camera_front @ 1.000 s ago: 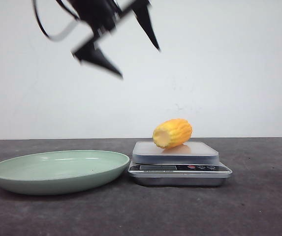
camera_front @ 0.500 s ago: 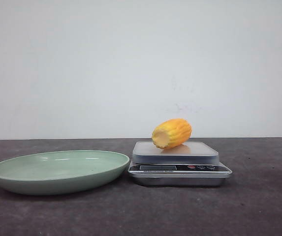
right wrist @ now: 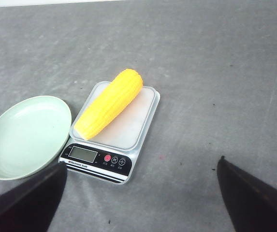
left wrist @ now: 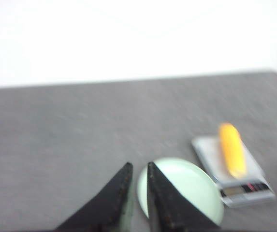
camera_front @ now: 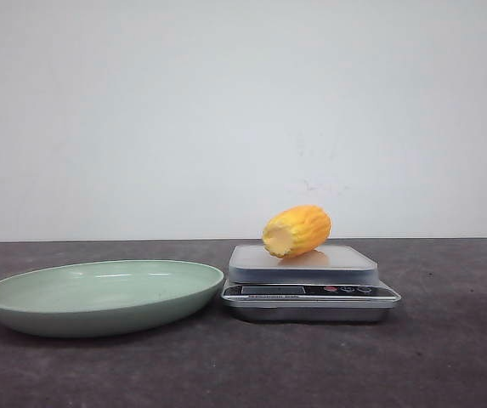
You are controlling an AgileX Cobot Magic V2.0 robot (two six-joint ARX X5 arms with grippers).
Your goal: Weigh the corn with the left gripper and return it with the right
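The corn (camera_front: 297,230), a yellow-orange cob piece, lies on its side on the platform of the silver kitchen scale (camera_front: 311,291). It also shows in the left wrist view (left wrist: 232,150) and the right wrist view (right wrist: 110,103). No gripper shows in the front view. My left gripper (left wrist: 138,165) is high and well back from the scale, its black fingers drawn almost together with nothing between them. My right gripper (right wrist: 142,163) is wide open and empty, hovering above the table in front of the scale (right wrist: 94,157).
A shallow pale green plate (camera_front: 99,293) sits on the dark grey table just left of the scale, nearly touching it. It shows below the left fingers (left wrist: 186,186) and in the right wrist view (right wrist: 27,135). A white wall stands behind the table.
The left gripper, open at the top of the front view earlier, has gone out of that view. The corn still lies on the scale.
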